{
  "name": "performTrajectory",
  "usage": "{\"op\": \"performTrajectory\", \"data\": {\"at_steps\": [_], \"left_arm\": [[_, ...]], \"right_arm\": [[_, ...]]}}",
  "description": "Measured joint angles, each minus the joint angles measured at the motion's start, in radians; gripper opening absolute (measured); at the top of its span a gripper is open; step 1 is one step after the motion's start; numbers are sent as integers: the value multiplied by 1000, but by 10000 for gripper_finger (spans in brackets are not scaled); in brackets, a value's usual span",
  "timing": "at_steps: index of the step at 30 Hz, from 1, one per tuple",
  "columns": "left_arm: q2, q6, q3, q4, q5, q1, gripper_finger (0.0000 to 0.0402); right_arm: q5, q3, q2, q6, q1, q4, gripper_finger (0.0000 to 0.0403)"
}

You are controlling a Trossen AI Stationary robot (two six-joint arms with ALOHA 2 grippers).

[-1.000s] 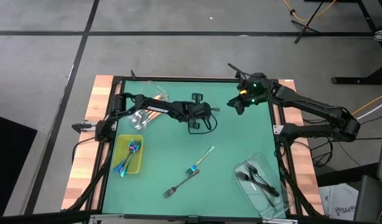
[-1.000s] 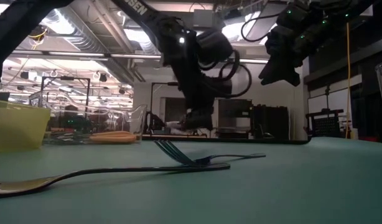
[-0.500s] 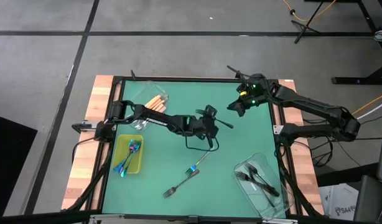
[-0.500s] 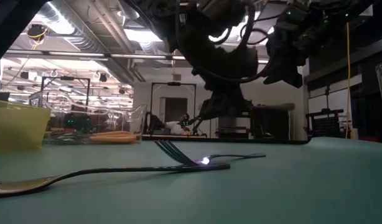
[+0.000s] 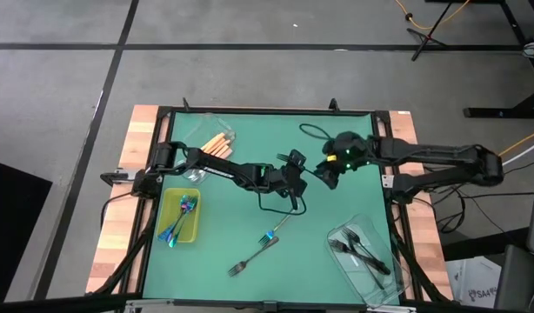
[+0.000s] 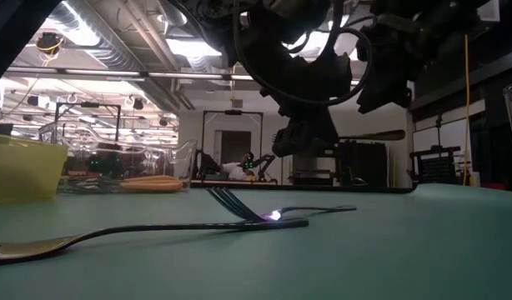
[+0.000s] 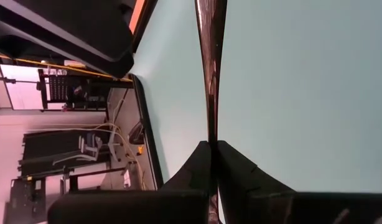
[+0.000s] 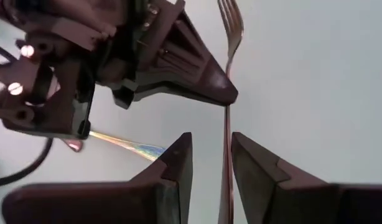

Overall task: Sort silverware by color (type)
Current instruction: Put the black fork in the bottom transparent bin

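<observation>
Handover of a thin fork at the frame centre, above the counter (image 5: 337,217).
The left tool (image 5: 295,165) pinches the stiff, light fork (image 8: 228,37); the right tool (image 8: 208,168), narrowly open, straddles its slippery handle, the best hold.

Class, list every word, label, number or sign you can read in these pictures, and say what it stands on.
No text can be read for certain.
White box at the high view's lower right edge: dark print, too small to read.
Left end effector and right end effector, meeting mid-table: no markings visible.
</observation>
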Motion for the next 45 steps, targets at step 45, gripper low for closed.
{"op": "performTrajectory", "data": {"at_steps": [45], "left_arm": [[-2,1,0,39,49,-64,6]], "right_arm": [[10,-1,202,99,127,40,5]]}}
